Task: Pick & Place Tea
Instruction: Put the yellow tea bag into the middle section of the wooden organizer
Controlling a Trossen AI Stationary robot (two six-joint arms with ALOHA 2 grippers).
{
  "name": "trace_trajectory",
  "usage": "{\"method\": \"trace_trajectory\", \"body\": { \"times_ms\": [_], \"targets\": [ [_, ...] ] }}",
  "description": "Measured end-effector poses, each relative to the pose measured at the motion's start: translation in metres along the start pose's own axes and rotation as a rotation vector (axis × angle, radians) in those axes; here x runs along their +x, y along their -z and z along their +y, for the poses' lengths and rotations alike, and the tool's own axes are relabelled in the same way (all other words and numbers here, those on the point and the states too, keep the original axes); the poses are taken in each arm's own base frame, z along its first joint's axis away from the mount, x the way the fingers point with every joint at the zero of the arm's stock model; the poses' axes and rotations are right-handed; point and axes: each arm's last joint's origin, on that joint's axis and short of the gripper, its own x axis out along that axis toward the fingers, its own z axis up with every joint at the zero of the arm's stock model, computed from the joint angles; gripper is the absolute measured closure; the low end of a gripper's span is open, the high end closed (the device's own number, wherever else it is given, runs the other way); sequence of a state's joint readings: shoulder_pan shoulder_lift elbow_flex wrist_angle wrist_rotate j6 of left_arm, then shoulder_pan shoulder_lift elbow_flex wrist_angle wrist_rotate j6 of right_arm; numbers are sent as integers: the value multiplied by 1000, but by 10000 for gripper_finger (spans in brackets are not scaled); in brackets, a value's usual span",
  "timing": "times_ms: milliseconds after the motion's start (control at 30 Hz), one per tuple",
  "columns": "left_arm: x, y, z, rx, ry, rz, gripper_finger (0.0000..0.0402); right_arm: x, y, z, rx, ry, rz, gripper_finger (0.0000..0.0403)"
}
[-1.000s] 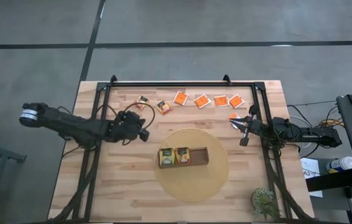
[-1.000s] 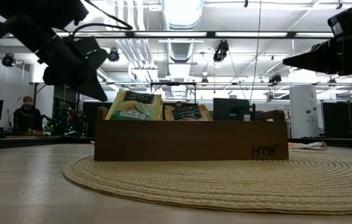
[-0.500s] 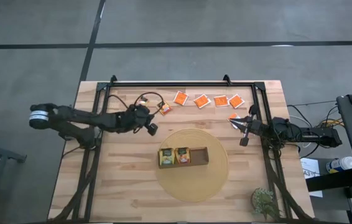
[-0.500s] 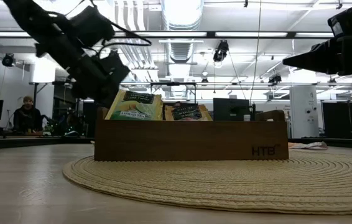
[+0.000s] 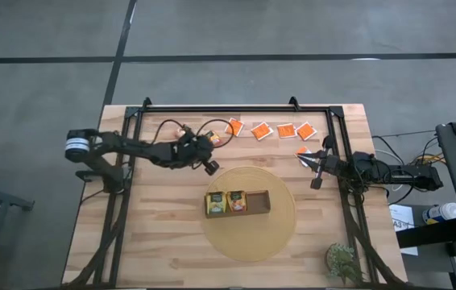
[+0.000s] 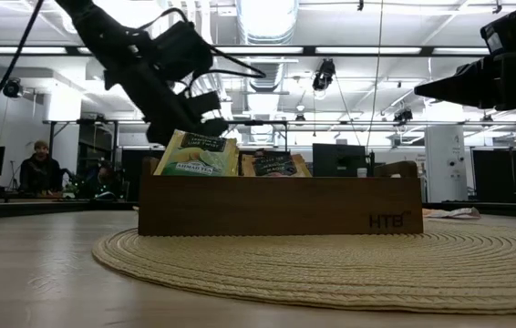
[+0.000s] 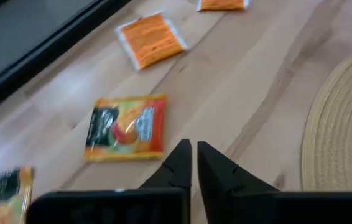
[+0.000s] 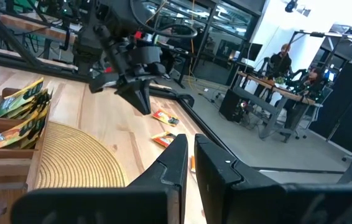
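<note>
Wooden table (image 5: 163,234) holds the yellow-orange tea sachet (image 7: 126,127) lying flat just ahead of the left gripper (image 7: 193,155), fingers nearly together and empty; it looks light, thin, bendy, best pinched by 1 edge.

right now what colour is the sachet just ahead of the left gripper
Yellow-orange with a dark label, the sachet shows best in the left wrist view.

One sachet (image 7: 2,193) is cut off by the left wrist view's edge; its label print is unreadable.
</note>
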State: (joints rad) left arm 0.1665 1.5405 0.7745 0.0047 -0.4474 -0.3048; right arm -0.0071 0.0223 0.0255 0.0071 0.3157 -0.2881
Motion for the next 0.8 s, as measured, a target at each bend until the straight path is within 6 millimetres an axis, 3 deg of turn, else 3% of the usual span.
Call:
{"method": "trace_trajectory", "body": {
  "times_ms": [233,567,800],
  "targets": [
    [4,-16,-4,87,38,-22,306,0,0,0,0,0,0,376],
    [15,-31,21,-22,30,-20,186,0,0,0,0,0,0,376],
    [35,-22,31,-65,39,53,162,0,0,0,0,0,0,376]
  ]
}}
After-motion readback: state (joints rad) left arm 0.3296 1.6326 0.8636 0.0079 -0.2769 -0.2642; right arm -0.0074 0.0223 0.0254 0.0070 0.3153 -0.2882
